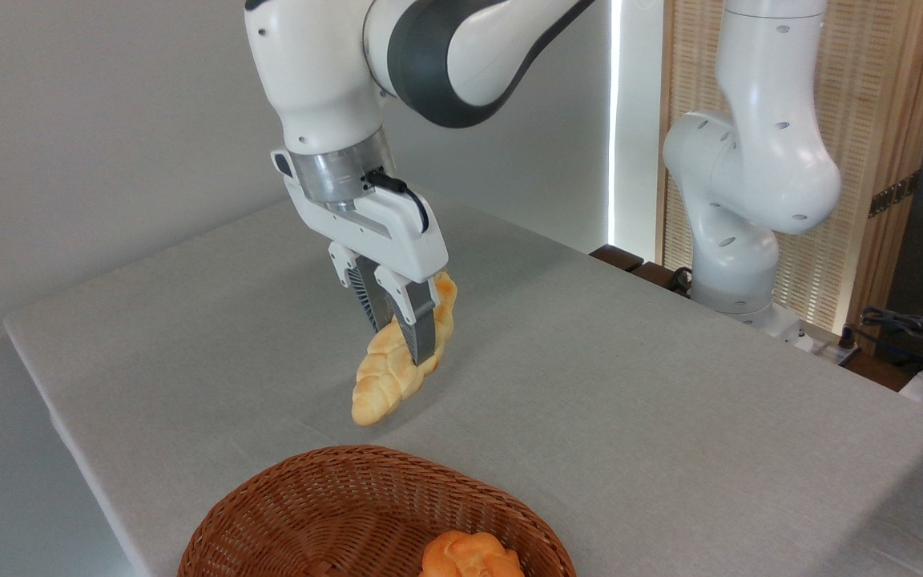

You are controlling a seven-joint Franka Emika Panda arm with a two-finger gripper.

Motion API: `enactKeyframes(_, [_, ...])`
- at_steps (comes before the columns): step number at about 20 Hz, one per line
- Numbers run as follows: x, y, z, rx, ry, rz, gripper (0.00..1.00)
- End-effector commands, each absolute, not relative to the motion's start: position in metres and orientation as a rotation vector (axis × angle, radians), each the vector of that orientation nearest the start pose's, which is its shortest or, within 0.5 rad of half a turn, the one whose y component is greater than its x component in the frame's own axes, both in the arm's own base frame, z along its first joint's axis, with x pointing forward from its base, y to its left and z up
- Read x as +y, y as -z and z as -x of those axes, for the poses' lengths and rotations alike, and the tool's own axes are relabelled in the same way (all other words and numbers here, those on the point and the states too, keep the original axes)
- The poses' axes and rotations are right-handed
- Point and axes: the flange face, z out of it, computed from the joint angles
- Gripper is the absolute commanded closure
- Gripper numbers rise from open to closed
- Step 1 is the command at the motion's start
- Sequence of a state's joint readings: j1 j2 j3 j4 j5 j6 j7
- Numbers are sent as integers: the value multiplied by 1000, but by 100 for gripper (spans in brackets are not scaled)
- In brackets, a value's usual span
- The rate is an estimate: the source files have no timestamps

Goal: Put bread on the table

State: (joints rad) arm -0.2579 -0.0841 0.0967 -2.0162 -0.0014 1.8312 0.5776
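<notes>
Clamping the long, braided, pale golden bread (pixel 399 365) between its fingers, the tool (pixel 404 340) holds it tilted, low end near or touching the light grey fabric-topped counter (pixel 630 385). The bread is clear of the brown wicker basket (pixel 309 505), where a round orange bun (pixel 469 557) remains. Judged remaining: lowering flat, releasing.

Robot lab: bench-mounted arm (pixel 750 160), loose cables (pixel 910 328).

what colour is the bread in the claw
Pale golden-yellow with a braided surface, bread held in the claw; camera view.
</notes>
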Motion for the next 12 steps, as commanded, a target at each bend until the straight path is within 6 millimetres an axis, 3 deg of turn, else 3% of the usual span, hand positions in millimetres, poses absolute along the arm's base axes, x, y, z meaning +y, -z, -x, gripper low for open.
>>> enactKeyframes(1, [-106, -464, -509, 1220, -224, 2918, 0])
enactKeyframes(4, [-109, -455, -511, 1226, -253, 2914, 0])
enactKeyframes(12, [-107, -459, -511, 1238, -239, 2911, 0])
